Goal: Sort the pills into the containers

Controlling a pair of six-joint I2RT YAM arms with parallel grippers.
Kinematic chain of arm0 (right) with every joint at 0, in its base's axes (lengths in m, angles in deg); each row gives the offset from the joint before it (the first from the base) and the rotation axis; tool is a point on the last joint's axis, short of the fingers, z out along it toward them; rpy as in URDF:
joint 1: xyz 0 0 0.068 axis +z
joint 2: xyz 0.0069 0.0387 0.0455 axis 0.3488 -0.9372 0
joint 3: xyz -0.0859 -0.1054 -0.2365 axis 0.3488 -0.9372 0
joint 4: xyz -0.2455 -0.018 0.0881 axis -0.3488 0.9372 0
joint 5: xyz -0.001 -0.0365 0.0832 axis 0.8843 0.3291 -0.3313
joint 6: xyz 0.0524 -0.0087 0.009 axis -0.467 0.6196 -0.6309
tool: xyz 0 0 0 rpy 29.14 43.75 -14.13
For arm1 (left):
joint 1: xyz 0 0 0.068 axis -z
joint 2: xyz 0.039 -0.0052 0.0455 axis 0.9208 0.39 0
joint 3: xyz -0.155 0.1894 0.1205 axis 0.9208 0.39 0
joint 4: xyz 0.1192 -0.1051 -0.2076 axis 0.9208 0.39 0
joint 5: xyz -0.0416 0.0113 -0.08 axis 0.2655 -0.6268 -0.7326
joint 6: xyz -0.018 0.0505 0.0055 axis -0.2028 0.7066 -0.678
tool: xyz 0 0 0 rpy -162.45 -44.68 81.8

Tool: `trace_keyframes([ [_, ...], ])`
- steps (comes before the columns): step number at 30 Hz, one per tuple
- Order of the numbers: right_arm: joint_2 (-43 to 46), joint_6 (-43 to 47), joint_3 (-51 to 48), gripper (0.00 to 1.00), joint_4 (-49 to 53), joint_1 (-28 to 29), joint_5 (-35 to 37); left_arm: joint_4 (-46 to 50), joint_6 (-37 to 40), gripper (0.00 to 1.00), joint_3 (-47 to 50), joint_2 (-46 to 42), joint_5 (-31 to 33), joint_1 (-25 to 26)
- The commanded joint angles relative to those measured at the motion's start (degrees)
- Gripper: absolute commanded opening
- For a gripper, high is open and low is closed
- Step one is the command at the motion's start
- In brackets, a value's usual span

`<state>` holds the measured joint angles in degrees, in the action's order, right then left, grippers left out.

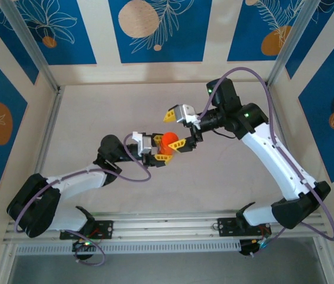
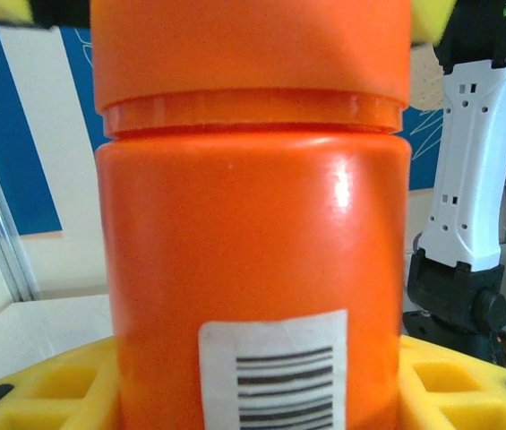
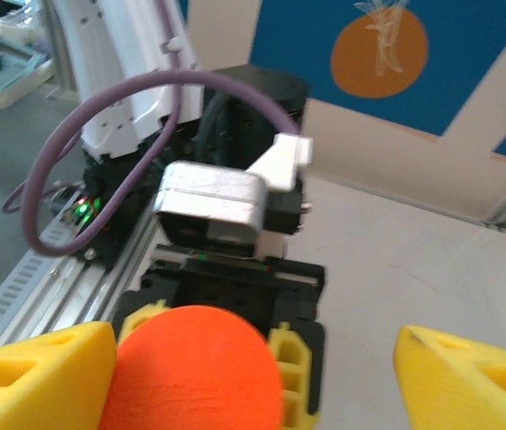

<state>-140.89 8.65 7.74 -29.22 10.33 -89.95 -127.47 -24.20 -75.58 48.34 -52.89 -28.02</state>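
Bottle, orange, hangs in the air over mid-table, upright, clamped low down by L gripper. Where pills and cells are: can't tell. L wrist cam shows the body close up w/ barcode label, cap ridge above, and yellow pads hugging both sides at the base. R gripper is spread wide over the cap. R wrist cam gives the detail the top cam lacks: cap touches one finger, other finger stands clear. Behind it, L wrist's silver cam housing and purple cable.
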Motion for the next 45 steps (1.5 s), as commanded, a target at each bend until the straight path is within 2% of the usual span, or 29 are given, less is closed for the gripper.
trace_keyframes([
  [1, 3.45, -9.52, -2.19, 0.84, -6.63, -0.86, 2.12, -0.24, 0.76, 0.00, -0.22, -0.05, -0.42, 0.61],
  [5, 7.35, -24.51, -6.52, 0.84, -14.45, -0.38, 7.30, 1.47, 2.27, 0.00, 0.51, -0.83, 5.66, 0.56],
  [7, 9.92, -34.37, -10.21, 0.84, -20.65, 0.74, 13.86, 2.62, 3.28, 0.00, 0.97, -1.56, 9.91, 0.61],
  [9, 12.90, -44.35, -14.94, 0.83, -27.80, 2.70, 23.95, 3.69, 3.92, 0.00, 1.31, -2.43, 13.76, 0.57],
  [11, 14.86, -53.69, -18.65, 0.81, -31.65, 5.42, 37.27, 4.20, 4.02, 0.00, 1.50, -2.69, 16.84, 0.58],
  [13, 15.70, -61.36, -20.13, 0.79, -30.35, 8.53, 50.52, 4.20, 3.81, 0.00, 1.76, -2.84, 18.57, 0.59],
  [15, 15.75, -65.63, -21.28, 0.78, -29.26, 11.77, 57.57, 3.75, 3.20, 0.00, 1.79, -2.78, 19.70, 0.60],
  [18, 15.01, -65.59, -22.62, 0.77, -29.93, 15.56, 61.10, 3.79, 2.85, 0.00, 1.88, -2.88, 20.67, 0.61],
  [23, 13.64, -66.10, -22.43, 0.77, -29.99, 16.96, 60.95, 5.92, 3.47, 0.00, 1.69, -3.34, 22.15, 0.61],
  [30, 12.90, -66.15, -21.74, 0.78, -29.74, 17.40, 59.09, 6.86, 3.75, 0.00, 1.42, -3.53, 22.32, 0.58],
  [36, 12.01, -66.54, -20.91, 0.85, -29.55, 17.69, 56.21, 7.10, 3.82, 0.00, 1.29, -3.53, 22.14, 0.58],
  [45, 9.78, -65.86, -19.99, 0.85, -28.00, 17.84, 56.82, 7.35, 4.02, 0.00, 1.31, -4.04, 22.12, 0.59],
])
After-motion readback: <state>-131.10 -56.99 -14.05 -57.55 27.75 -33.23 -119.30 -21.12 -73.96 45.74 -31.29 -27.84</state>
